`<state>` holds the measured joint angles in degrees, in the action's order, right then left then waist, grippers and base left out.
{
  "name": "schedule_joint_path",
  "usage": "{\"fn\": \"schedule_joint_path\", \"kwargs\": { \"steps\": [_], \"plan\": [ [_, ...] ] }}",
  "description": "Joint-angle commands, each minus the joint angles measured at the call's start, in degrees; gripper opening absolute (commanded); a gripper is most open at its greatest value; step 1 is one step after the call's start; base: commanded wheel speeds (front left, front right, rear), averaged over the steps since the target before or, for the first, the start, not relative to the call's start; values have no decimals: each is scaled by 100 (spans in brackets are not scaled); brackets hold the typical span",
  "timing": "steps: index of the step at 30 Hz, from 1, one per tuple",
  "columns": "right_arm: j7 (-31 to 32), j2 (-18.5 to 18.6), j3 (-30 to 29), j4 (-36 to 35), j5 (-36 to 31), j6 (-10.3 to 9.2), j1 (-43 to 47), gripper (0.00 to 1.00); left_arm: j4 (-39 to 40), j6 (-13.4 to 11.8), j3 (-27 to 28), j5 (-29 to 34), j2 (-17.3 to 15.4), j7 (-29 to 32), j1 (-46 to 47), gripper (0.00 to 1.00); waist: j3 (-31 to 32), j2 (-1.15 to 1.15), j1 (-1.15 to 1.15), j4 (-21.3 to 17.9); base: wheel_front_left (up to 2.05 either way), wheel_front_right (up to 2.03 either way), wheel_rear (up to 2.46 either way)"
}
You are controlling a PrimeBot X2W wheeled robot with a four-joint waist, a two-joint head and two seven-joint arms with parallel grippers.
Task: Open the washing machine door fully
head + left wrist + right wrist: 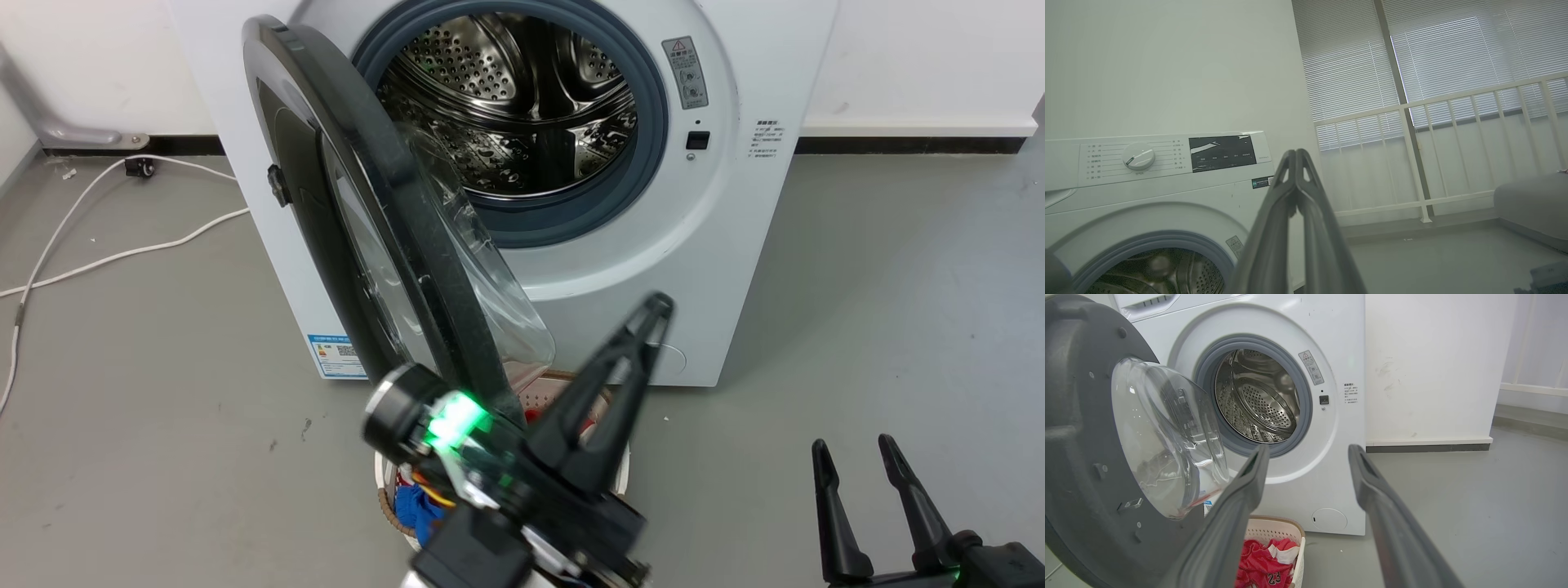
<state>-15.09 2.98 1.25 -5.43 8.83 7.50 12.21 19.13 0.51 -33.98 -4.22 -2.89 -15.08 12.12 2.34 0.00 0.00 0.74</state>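
Left gripper (653, 312): seen closest in the head view, with its fingers pressed together and nothing held between them. It is raised just beside the lower edge of the washing machine door (392, 220); contact cannot be told.
Right gripper (853, 451): held low at the right with its fingers spread and nothing grasped, well apart from the washing machine (718, 204).
Door: unlatched and swung out on the hinge at its left side, standing roughly square to the machine's front, with the glass bowl (1167, 437) turned toward the opening.
Drum (514, 98): fully exposed inside the grey rubber ring (655, 122).
Laundry basket (1274, 524): set on the floor below the door, with red clothing (1261, 563) in it.
Done: the latch is released, and most of the swing is judged made.
Left: the door is judged short of full travel, so a further push outward is expected to be needed.
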Motion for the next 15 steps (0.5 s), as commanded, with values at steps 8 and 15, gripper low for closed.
{"fn": "schedule_joint_path", "kwargs": {
  "steps": [8, 15],
  "plan": [
    [-11, -19, 47, 31, -24, -2, -51, 100, -381, 49, -658, -22, 2, -14, -221, 0, -16, 0, 0, 10, 0, 0, 0],
    [-11, -19, 96, 75, -46, -2, -83, 100, -887, 36, -776, -65, 2, -15, -487, 0, -45, 0, 0, 20, 0, 0, 0]
  ]
}}
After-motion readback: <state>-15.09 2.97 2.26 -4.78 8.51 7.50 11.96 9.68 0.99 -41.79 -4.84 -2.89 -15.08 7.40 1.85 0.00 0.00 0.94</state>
